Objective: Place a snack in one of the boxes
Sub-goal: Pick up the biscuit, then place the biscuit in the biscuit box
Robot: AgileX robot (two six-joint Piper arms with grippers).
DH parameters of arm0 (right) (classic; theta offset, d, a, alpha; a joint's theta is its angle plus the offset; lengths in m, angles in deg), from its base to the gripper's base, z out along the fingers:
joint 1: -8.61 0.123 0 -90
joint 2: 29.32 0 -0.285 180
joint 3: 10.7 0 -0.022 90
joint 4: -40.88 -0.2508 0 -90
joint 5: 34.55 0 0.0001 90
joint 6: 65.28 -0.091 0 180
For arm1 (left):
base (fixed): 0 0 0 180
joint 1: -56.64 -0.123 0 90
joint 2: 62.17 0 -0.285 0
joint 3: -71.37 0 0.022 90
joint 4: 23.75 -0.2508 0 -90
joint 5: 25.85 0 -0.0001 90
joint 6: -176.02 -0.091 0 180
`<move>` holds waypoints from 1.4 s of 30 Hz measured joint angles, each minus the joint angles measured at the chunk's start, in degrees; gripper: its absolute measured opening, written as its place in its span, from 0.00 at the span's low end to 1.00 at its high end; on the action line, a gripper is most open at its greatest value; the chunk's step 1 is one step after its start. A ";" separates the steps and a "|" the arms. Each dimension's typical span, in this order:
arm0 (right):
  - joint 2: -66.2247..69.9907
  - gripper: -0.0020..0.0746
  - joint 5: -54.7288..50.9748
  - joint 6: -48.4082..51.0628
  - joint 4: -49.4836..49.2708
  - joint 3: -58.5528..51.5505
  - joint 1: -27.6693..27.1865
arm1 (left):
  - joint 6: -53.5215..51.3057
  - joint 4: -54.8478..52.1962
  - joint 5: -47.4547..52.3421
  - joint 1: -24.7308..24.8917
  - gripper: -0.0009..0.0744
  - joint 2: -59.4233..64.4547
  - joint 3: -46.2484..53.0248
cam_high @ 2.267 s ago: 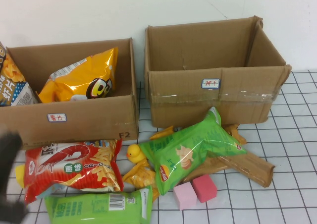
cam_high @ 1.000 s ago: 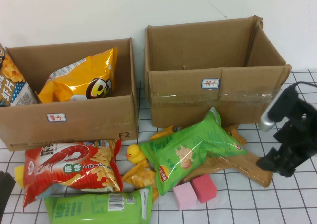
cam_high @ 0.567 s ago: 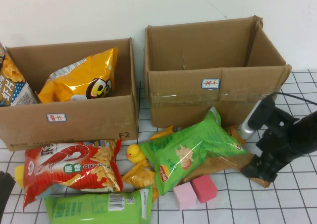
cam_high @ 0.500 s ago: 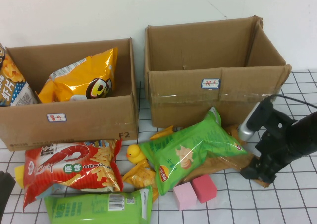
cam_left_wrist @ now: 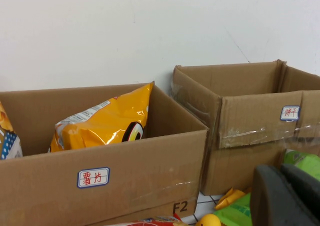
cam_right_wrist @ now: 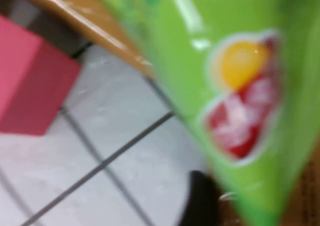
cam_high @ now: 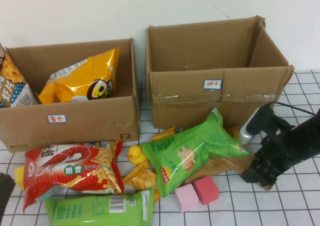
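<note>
Several snacks lie on the gridded table in front of two cardboard boxes. A green chips bag point(cam_high: 192, 151) lies over a brown flat packet point(cam_high: 227, 165). My right gripper point(cam_high: 254, 177) is low at that packet's right end, open, with nothing held. In the right wrist view one dark finger point(cam_right_wrist: 200, 201) shows beside the green bag point(cam_right_wrist: 225, 86). The right box point(cam_high: 220, 98) is empty. The left box point(cam_high: 70, 118) holds an orange bag point(cam_high: 82, 78). My left gripper point(cam_left_wrist: 287, 196) is shut and empty, parked at the front left corner point(cam_high: 5, 191).
A red shrimp-stick bag point(cam_high: 72, 168), a green packet point(cam_high: 100, 208), a yellow duck point(cam_high: 135, 155), small orange packs point(cam_high: 142, 176) and two pink blocks point(cam_high: 197, 192) lie in front of the boxes. A pink block also shows in the right wrist view point(cam_right_wrist: 30, 81).
My right arm came in from the right and dropped left and down to the brown packet's right end. The left arm drew back to the front left corner.
</note>
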 joint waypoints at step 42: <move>-18.45 0.63 5.48 -26.90 4.61 20.02 0.11 | -1.30 -0.14 -0.97 0.00 0.01 0.00 0.00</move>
